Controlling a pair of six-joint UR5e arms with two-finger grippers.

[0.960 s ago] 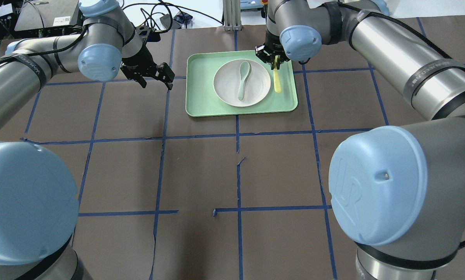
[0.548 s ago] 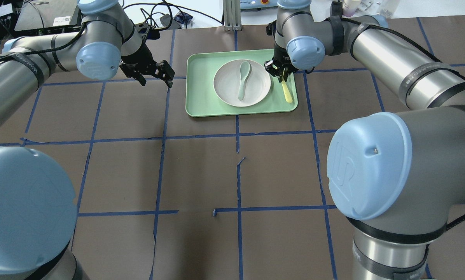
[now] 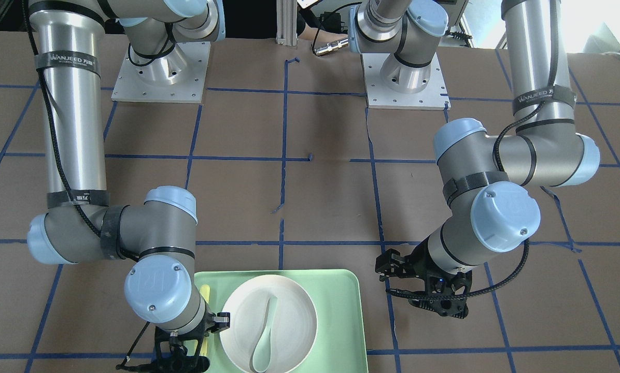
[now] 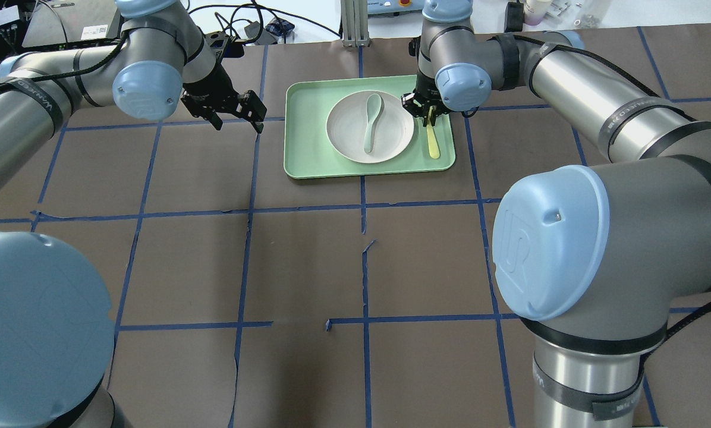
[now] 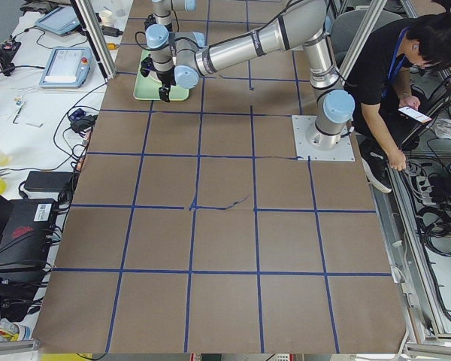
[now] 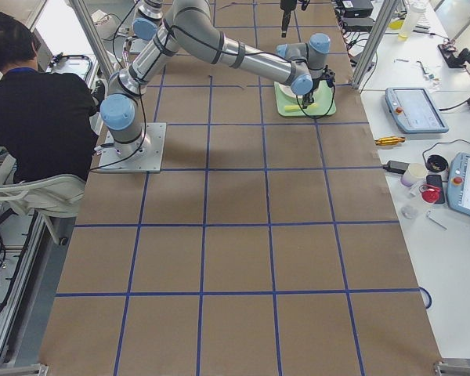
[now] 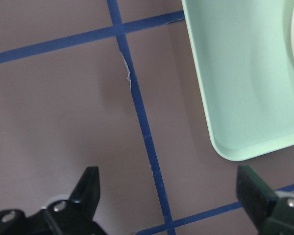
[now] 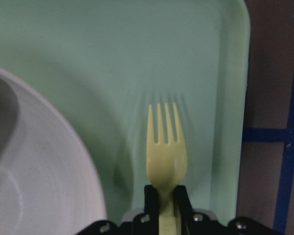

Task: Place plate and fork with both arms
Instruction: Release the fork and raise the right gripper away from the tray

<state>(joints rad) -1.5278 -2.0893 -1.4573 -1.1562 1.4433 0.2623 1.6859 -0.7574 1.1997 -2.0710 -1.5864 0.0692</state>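
The white plate [image 4: 346, 135] sits in the mint-green tray [image 4: 308, 148] with a grey-green spoon [image 4: 372, 122] lying in it. My right gripper [image 4: 428, 116] is shut on the pale yellow fork [image 4: 433, 142] and holds it low over the tray's right strip, between the plate and the tray's rim. In the right wrist view the fork's tines [image 8: 165, 142] stick out ahead of the closed fingers [image 8: 152, 198], with the plate [image 8: 44, 176] to the left. My left gripper [image 4: 236, 114] is open and empty over the table, left of the tray; its wrist view shows the tray's corner [image 7: 235, 98].
The brown table has a grid of blue tape lines [image 4: 364, 205]. Cables and devices lie beyond the table's far edge [image 4: 236, 30]. In the front-facing view the tray [image 3: 341, 311] lies at the bottom edge, with the left gripper [image 3: 413, 290] to its right.
My right gripper has lowered the fork toward the tray's right strip. My left gripper has barely moved and stays open.
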